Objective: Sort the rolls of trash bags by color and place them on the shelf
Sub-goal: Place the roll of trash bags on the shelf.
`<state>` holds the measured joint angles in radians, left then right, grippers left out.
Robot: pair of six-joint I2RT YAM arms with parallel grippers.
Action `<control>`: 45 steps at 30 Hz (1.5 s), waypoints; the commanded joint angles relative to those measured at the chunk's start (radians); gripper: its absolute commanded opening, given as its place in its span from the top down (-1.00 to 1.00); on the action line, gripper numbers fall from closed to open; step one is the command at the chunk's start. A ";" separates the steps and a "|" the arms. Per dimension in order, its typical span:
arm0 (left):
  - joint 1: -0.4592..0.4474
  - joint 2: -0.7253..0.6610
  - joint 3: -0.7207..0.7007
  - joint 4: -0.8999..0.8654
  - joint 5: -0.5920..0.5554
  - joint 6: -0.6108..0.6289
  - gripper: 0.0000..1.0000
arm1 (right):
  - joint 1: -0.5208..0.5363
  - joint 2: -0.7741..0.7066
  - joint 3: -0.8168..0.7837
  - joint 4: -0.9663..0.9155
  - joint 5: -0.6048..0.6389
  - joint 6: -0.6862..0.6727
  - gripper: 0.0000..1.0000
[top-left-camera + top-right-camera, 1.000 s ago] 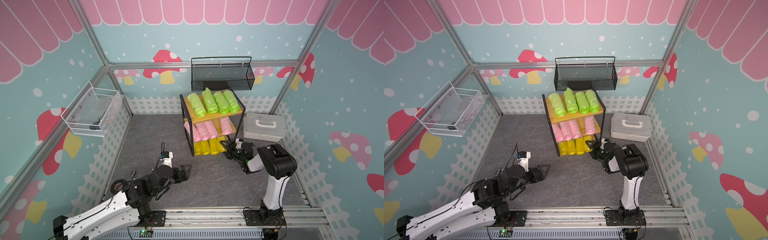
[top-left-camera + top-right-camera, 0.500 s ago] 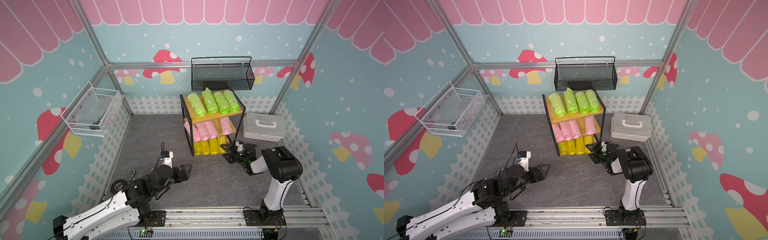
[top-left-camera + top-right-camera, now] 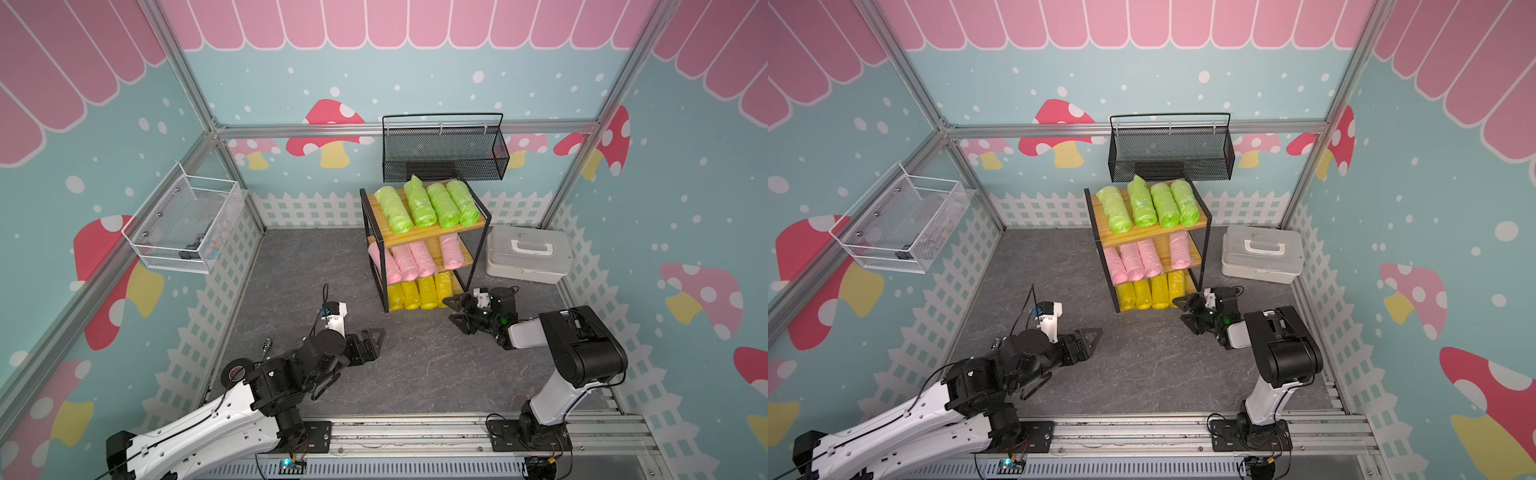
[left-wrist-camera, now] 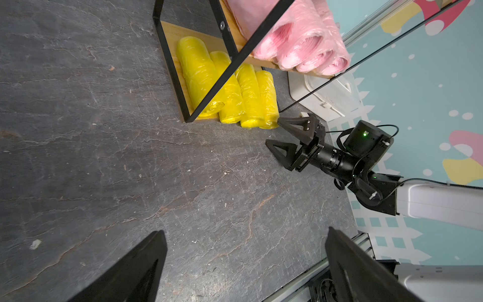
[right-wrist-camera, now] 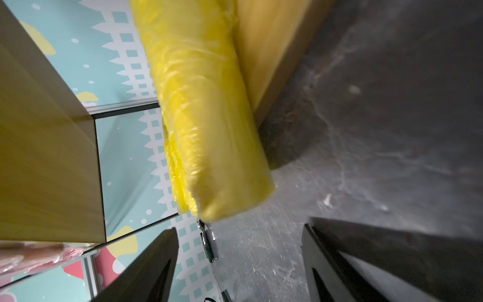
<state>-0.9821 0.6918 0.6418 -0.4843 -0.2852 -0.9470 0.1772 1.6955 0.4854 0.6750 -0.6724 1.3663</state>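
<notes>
Alignment between the right claw (image 3: 456, 311) and the outermost yellow roll (image 3: 443, 289) decides the next move. This roll lies on the bottom board of the shelf (image 3: 432, 235), at its front right corner. Its long axis runs front to back, and its near end overhangs the front edge directly ahead of the claw. Right claw stands spread and empty, just beside that end; contact cannot be confirmed. Left claw (image 3: 374, 341) is spread over the table (image 3: 415, 374), well apart, so the right arm is nearer.

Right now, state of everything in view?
green rolls, four lying on shelf top tier
pink rolls, four lying on middle tier
yellow rolls, four on bottom tier, ends overhanging
left gripper, open, empty
right gripper, open, empty, near yellow rolls
white case, lid shut
</notes>
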 commanded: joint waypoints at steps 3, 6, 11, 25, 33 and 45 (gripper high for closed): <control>0.003 0.026 0.001 0.047 0.022 -0.011 -0.94 | -0.005 -0.092 -0.043 -0.273 0.050 -0.084 -0.25; 0.004 0.040 0.008 0.047 0.028 -0.001 -0.95 | -0.005 -0.156 -0.001 -0.395 0.090 -0.148 0.28; 0.006 0.043 0.007 0.056 0.029 -0.002 -0.94 | -0.004 -0.192 0.075 -0.465 0.118 -0.207 0.71; 0.012 0.026 -0.003 0.057 0.034 0.001 -0.94 | -0.005 0.013 0.045 -0.027 0.115 0.052 0.74; 0.016 0.026 -0.002 0.058 0.033 -0.004 -0.94 | -0.005 0.037 0.081 -0.008 0.150 0.054 0.72; 0.020 0.039 0.002 0.063 0.032 -0.004 -0.94 | -0.005 0.157 0.055 0.270 0.181 0.161 0.68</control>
<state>-0.9688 0.7296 0.6418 -0.4355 -0.2577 -0.9535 0.1772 1.8210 0.5514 0.8082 -0.5102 1.4754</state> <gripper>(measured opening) 0.969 0.158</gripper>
